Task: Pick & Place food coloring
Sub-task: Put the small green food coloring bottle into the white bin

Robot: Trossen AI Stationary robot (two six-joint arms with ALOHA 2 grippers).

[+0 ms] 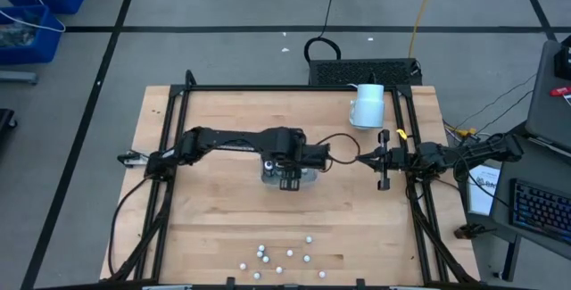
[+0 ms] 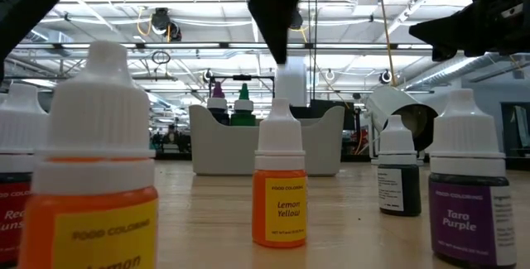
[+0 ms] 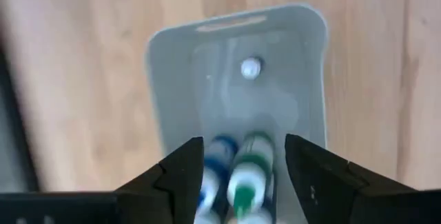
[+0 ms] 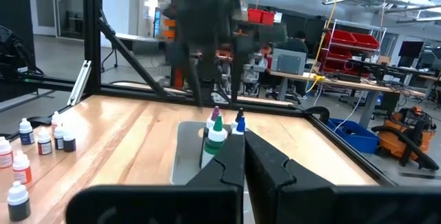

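Wooden surface (image 1: 214,210) — framed by a black rail, both arms reaching in from the sides.

Left end effector (image 1: 288,181) — stood over the pale grey tray (image 1: 308,178) near the middle of the surface. In the left wrist view its fingers (image 3: 180,176) were spread apart, clamped on nothing, with two bottles standing in the tray between them: a green-capped bottle (image 3: 247,176) and, just beside it, a blue-capped bottle (image 3: 215,169). A further white cap (image 3: 251,68) showed deeper in the same tray (image 3: 165,79).

Right end effector (image 1: 384,159) — hung over the right part of the surface, well apart from the tray, fingers pressed together and holding nothing. A white mug-like cylinder (image 1: 367,105) lay near it, toward the far edge.

Food coloring, remainder — a loose cluster of small white-topped bottles (image 1: 284,259) stood at the near edge of the surface, well apart from the tray. The low view showed several of them upright at close range: a Lemon Yellow bottle (image 2: 280,182), a Taro Purple bottle (image 2: 468,182), a dark green bottle (image 2: 397,174) and an orange bottle with a yellow label (image 2: 95,170). Behind them the tray (image 2: 224,149) held a purple-capped and a green-capped bottle (image 2: 243,108) side by side.
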